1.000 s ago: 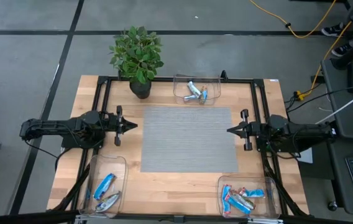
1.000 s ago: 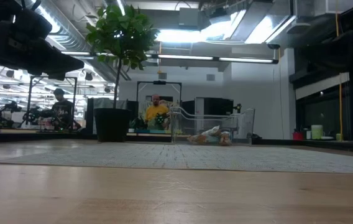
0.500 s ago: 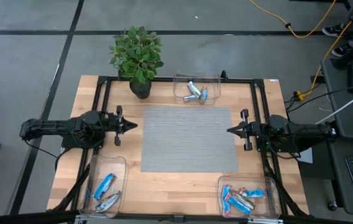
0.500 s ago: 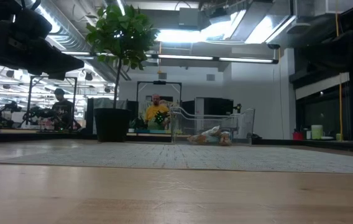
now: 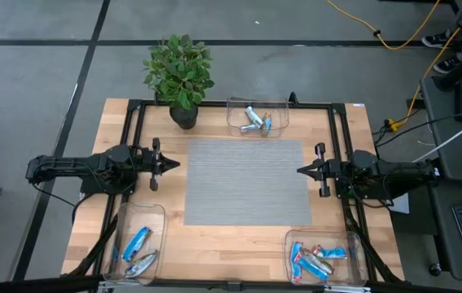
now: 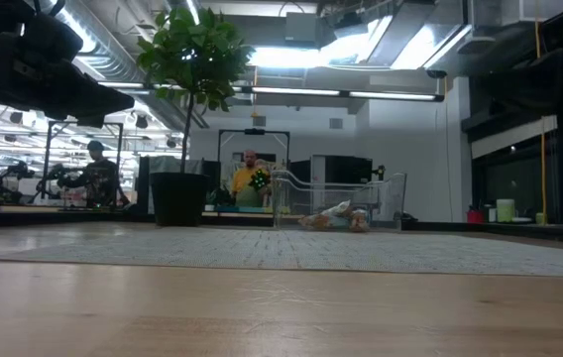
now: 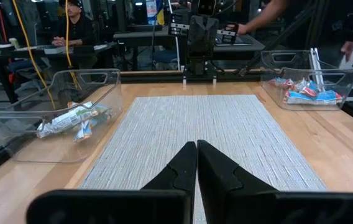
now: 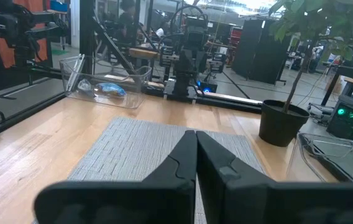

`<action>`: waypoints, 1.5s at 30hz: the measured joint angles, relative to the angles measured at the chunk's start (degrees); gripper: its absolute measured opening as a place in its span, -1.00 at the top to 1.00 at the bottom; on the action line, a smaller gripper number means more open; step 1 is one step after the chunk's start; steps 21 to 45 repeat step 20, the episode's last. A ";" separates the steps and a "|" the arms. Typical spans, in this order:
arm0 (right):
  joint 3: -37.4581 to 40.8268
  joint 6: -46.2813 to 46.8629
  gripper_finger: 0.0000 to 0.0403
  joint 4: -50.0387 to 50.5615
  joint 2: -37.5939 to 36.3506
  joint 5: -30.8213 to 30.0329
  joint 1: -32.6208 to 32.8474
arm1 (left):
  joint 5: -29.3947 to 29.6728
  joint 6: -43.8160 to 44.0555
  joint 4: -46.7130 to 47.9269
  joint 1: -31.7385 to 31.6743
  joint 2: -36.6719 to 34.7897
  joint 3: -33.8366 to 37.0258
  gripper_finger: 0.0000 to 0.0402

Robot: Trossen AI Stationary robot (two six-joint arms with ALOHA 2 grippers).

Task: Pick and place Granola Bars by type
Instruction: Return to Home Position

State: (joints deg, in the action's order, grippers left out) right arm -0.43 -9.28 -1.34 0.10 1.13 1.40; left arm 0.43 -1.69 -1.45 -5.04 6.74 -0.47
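High view: fingers together on left gripper [image 5: 169,163], left of mat [image 5: 247,183], and right gripper [image 5: 301,170], right of it; Granola Bars [image 5: 255,121] binned.

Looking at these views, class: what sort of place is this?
Likely a robotics lab: left arm and right arm at a table's sides, a person at a desk behind, cables across the floor.

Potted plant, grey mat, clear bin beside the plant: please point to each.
potted plant [image 5: 180,69]: high view, its leaves.
grey mat [image 5: 247,181]: high view, its middle.
clear bin beside the plant [image 5: 280,114]: high view, its bare right end.
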 joint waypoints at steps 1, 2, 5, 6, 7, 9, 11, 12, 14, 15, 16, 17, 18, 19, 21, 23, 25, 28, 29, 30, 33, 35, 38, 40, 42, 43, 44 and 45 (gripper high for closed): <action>0.00 0.02 0.96 0.00 0.00 0.00 0.01 | -0.01 0.00 0.00 0.02 0.00 0.00 0.97; 0.00 0.01 0.96 0.00 0.00 0.00 0.01 | -0.01 0.00 0.00 0.00 0.00 -0.02 0.97; 0.00 0.02 0.96 0.00 0.00 0.00 -0.01 | -0.02 0.00 0.00 0.02 0.00 0.00 0.96; 0.00 0.01 0.96 0.00 0.00 -0.02 0.01 | -0.02 0.00 0.00 0.01 0.00 0.00 0.95; 0.00 0.02 0.96 0.00 0.00 -0.01 0.01 | -0.02 0.00 0.00 0.01 0.00 0.00 0.95; 0.00 0.01 0.96 0.00 0.00 -0.01 0.00 | -0.02 0.00 0.00 0.00 0.00 0.00 0.94; 0.00 0.02 0.96 0.00 0.00 -0.02 0.01 | -0.01 0.00 0.00 0.01 0.00 0.00 0.94; 0.00 0.00 0.96 0.00 0.00 -0.02 -0.01 | -0.01 0.00 0.00 0.01 0.00 -0.01 0.94; 0.00 0.00 0.96 -0.02 0.00 -0.02 0.01 | -0.02 0.00 0.00 0.00 0.00 -0.02 0.95; 0.00 0.02 0.96 0.00 0.00 -0.02 -0.01 | -0.02 0.00 0.00 0.00 0.00 -0.02 0.95; 0.00 0.01 0.96 0.00 0.00 -0.02 0.00 | -0.01 0.00 0.00 0.01 0.00 0.00 0.96; 0.00 0.01 0.96 0.00 0.00 -0.02 0.00 | -0.02 0.00 0.00 0.01 0.00 0.00 0.96; 0.00 0.02 0.96 -0.02 0.00 -0.02 0.00 | -0.02 0.00 0.00 0.01 0.00 0.00 0.96; 0.00 0.02 0.96 -0.02 0.00 -0.01 0.01 | -0.01 0.00 0.00 0.00 0.00 0.00 0.96; 0.00 0.01 0.96 -0.01 0.00 -0.02 -0.01 | 0.00 0.00 0.00 0.00 0.00 0.00 0.95; 0.00 0.01 0.96 -0.01 0.00 -0.02 -0.01 | 0.00 0.00 0.00 0.00 0.00 0.00 0.95; 0.00 0.01 0.96 -0.01 0.00 -0.02 -0.01 | 0.00 0.00 0.00 0.00 0.00 0.00 0.95; 0.00 0.01 0.96 -0.01 0.00 -0.02 -0.01 | 0.00 0.00 0.00 0.00 0.00 0.00 0.95; 0.00 0.01 0.96 -0.01 0.00 -0.02 -0.01 | 0.00 0.00 0.00 0.00 0.00 0.00 0.95; 0.00 0.01 0.96 -0.01 0.00 -0.02 -0.01 | 0.00 0.00 0.00 0.00 0.00 0.00 0.95; 0.00 0.01 0.96 -0.01 0.00 -0.02 -0.01 | 0.00 0.00 0.00 0.00 0.00 0.00 0.95; 0.00 0.01 0.96 -0.01 0.00 -0.02 -0.01 | 0.00 0.00 0.00 0.00 0.00 0.00 0.95; 0.00 0.01 0.96 -0.01 0.00 -0.02 -0.01 | 0.00 0.00 0.00 0.00 0.00 0.00 0.95; 0.00 0.01 0.96 -0.01 0.00 -0.02 -0.01 | 0.00 0.00 0.00 0.00 0.00 0.00 0.95; 0.00 0.01 0.96 -0.01 0.00 -0.02 -0.01 | 0.00 0.00 0.00 0.00 0.00 0.00 0.95; 0.00 0.01 0.96 -0.01 0.00 -0.02 -0.01 | 0.00 0.00 0.00 0.00 0.00 0.00 0.95; 0.00 0.01 0.96 -0.01 0.00 -0.02 -0.01 | 0.00 0.00 0.00 0.00 0.00 0.00 0.95; 0.00 0.01 0.96 -0.01 0.00 -0.02 -0.01 | 0.00 0.00 0.00 0.00 0.00 0.00 0.95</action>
